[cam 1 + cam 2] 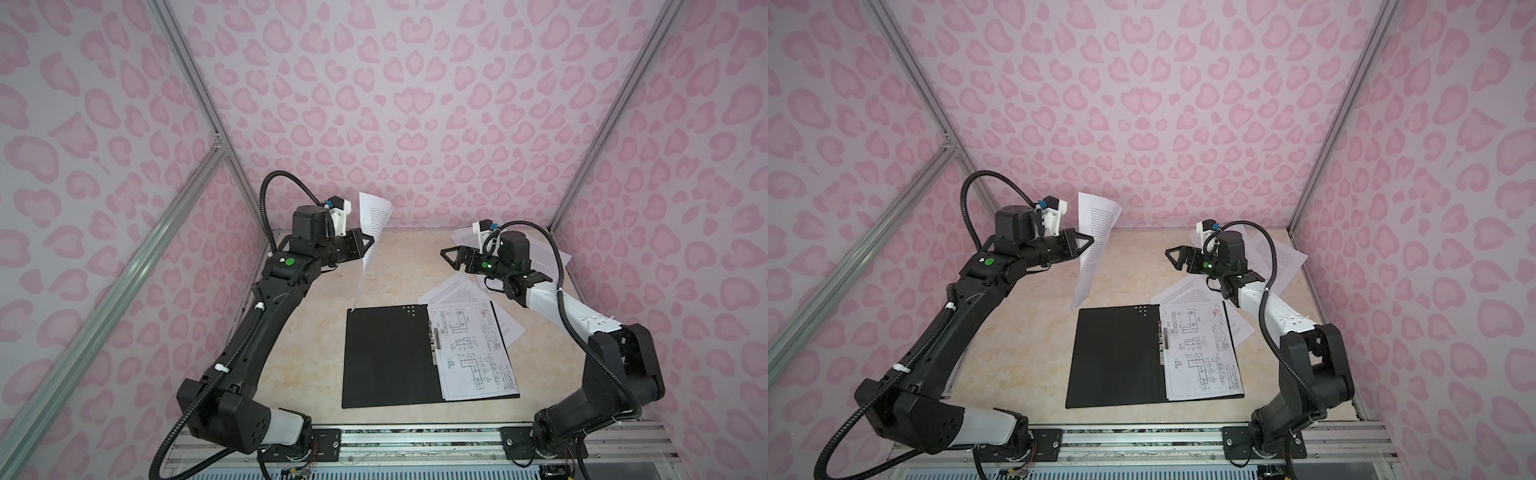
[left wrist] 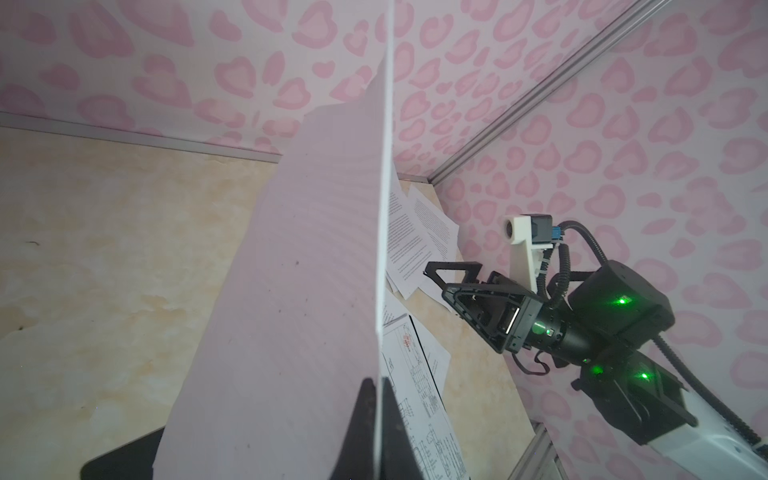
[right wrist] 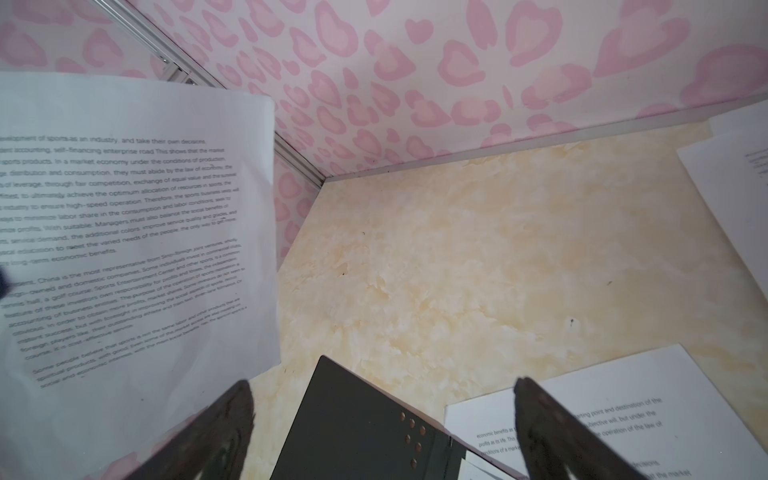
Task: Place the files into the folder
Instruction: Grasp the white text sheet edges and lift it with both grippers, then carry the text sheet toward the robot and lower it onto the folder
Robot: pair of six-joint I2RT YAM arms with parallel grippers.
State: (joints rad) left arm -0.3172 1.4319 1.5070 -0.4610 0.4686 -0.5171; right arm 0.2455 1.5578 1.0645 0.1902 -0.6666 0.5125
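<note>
Folder (image 1: 386, 357) is laid open mid-counter (image 1: 307, 332), with a drawing sheet (image 1: 473, 353) laid on its right half. Text sheet (image 1: 374, 224) is held upright above the counter. Loose sheets (image 1: 453, 291) are spread toward the counter's far-right corner.

A cream, marbled table (image 1: 316, 353) sits boxed in by walls (image 1: 415, 104) papered with pink leopard-like blotches. Silver metal struts (image 1: 137, 266) run up the corners and slant across one side. A metal rail (image 1: 415, 440) edges the near side.
</note>
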